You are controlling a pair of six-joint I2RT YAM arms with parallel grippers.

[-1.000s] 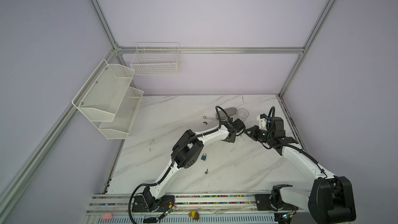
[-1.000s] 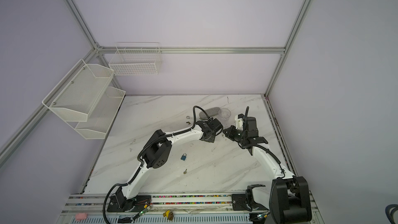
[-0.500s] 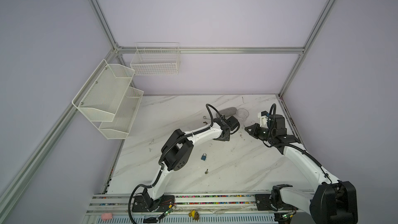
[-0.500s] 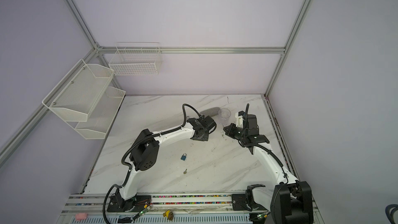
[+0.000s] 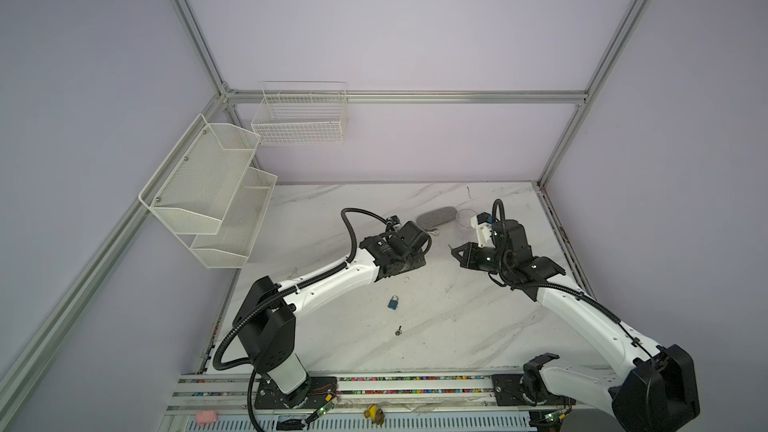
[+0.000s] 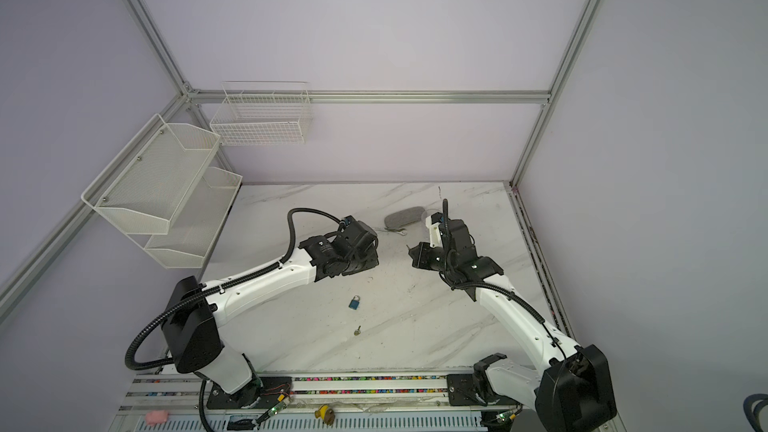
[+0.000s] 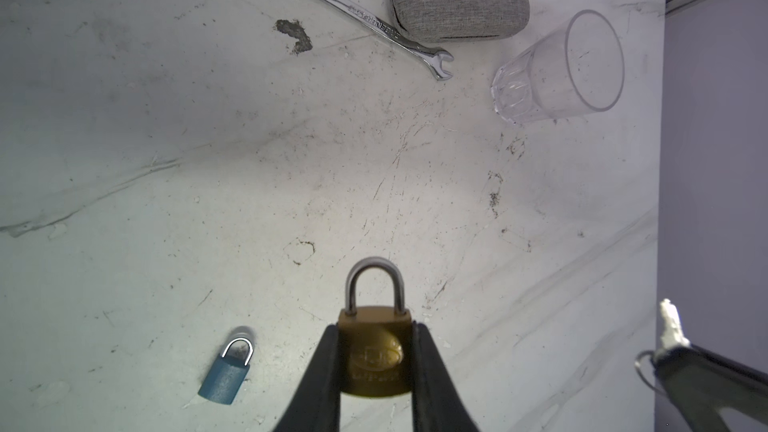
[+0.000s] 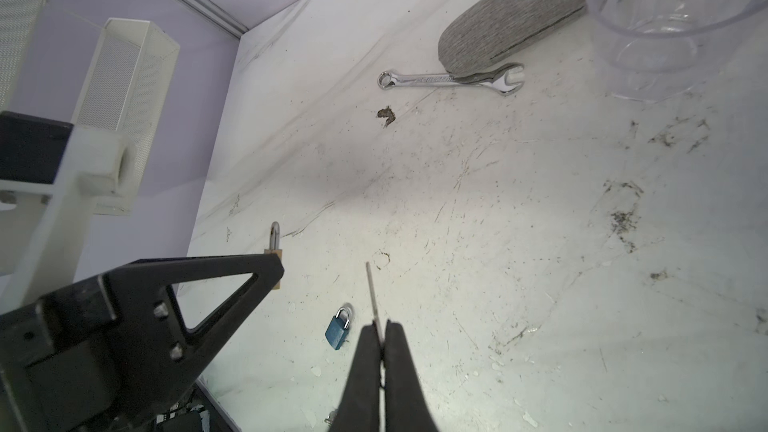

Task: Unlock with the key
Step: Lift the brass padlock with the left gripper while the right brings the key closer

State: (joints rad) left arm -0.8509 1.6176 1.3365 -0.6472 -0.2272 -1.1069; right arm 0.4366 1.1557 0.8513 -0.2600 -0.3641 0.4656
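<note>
Brass padlock, gripped by left tool, shackle outward; key, pinched in right tool, apart rightward, blade roughly parallel, unaligned.

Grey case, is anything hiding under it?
The silver wrench seems to run under the edge of the grey case, both ends sticking out. That bit of shaft is covered, and anything else beneath cannot be seen.
</note>
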